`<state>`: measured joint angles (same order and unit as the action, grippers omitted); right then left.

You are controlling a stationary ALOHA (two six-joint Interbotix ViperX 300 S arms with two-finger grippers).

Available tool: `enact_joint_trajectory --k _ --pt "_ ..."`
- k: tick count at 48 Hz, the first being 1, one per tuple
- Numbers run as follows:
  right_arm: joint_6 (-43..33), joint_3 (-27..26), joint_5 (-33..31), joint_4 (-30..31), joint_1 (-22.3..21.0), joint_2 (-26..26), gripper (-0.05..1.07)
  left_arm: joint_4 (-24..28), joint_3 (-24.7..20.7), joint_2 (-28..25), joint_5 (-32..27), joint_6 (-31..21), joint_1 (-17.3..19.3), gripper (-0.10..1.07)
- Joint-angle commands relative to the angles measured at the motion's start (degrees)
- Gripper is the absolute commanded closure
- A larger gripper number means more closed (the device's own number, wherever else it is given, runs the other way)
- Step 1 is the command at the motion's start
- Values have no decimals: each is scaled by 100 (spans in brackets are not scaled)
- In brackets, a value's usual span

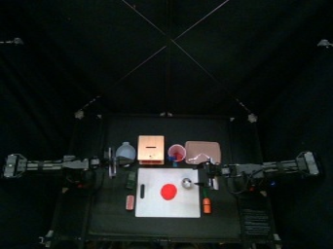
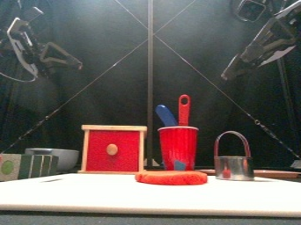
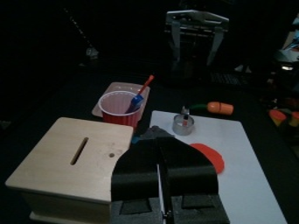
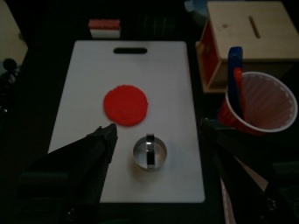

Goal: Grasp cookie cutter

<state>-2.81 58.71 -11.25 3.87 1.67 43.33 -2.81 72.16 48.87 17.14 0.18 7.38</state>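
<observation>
Black curtains ring the surface. Nearest the right pincer (image 4: 152, 140), spread wide and empty, one cookie cutter (image 4: 149, 150) stands on the white board at about 2 o'clock of the single red disc (image 4: 126, 103): light, stiff, slick metal (pinch across its thin rim). Beyond stand one red cup (image 4: 261, 100) and one wooden box (image 4: 243, 35); the left pincer (image 3: 162, 156) looks clenched

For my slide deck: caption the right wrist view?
Open right gripper poised above cookie cutter on white board, beside red disc.

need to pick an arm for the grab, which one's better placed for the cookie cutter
Right, probably. Its end effector is open with the cookie cutter sitting below its jaws. The left end effector is shut and farther back, left of the wooden box.
</observation>
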Motion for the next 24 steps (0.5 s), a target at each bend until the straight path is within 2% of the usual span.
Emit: enact_joint_trajectory --k 1,17,24 --pt "9 132 413 -9 -18 105 -1 0 -193 -53 44 18 -44 98" --pt "18 290 580 18 -26 88 -1 26 -141 -53 44 18 -44 98" --pt "35 325 571 26 -193 88 -1 53 -141 -53 35 18 -44 98"
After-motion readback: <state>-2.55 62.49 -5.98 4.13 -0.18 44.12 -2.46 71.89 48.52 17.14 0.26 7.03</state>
